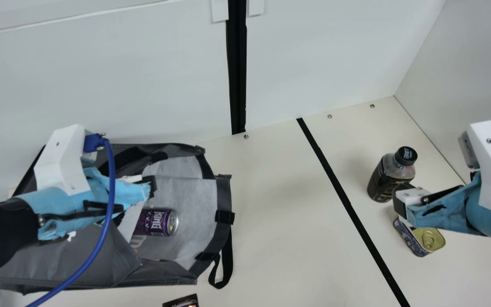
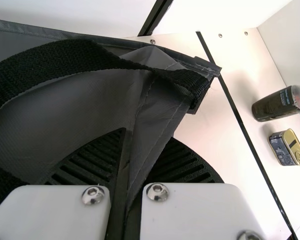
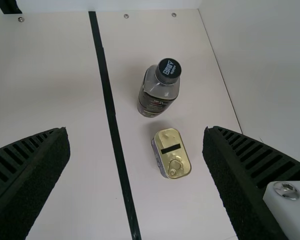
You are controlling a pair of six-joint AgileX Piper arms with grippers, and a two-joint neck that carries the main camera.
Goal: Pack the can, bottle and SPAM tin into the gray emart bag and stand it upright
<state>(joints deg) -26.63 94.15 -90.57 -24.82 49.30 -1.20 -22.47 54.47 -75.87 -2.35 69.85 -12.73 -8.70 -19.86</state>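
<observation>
- Blue cable point(image 1: 109, 192) loops over the gray emart bag point(image 1: 53, 264), left arm above it too; both partly block the main view of it.
- Black line point(image 1: 343, 196) runs along the cream surface point(image 1: 279, 238), between bag and bottle/tin.
- Small dark item point(image 1: 181, 302) just beside the bag, cut off by the main view's bottom edge; can't tell what.
- Black upright strip point(image 1: 238, 76) on the wall behind the bag.
- Bag: lying on its side, mouth open toward bottle and tin, pale lining, black strap hanging at the mouth.
- Can point(image 1: 156, 222): inside the bag, on its side, purple, silver top toward the mouth.
- Bottle point(image 1: 388, 175): across the line from the bag, upright, black cap, dark label.
- SPAM tin point(image 1: 428, 240): also across the line from the bag, gold ring-pull lid up, dark printed side.
- Left gripper point(image 1: 150, 187): at the bag, pinching a fold of its fabric.
- Right gripper point(image 1: 400, 201): well apart from the bag, wide, nothing held.
</observation>
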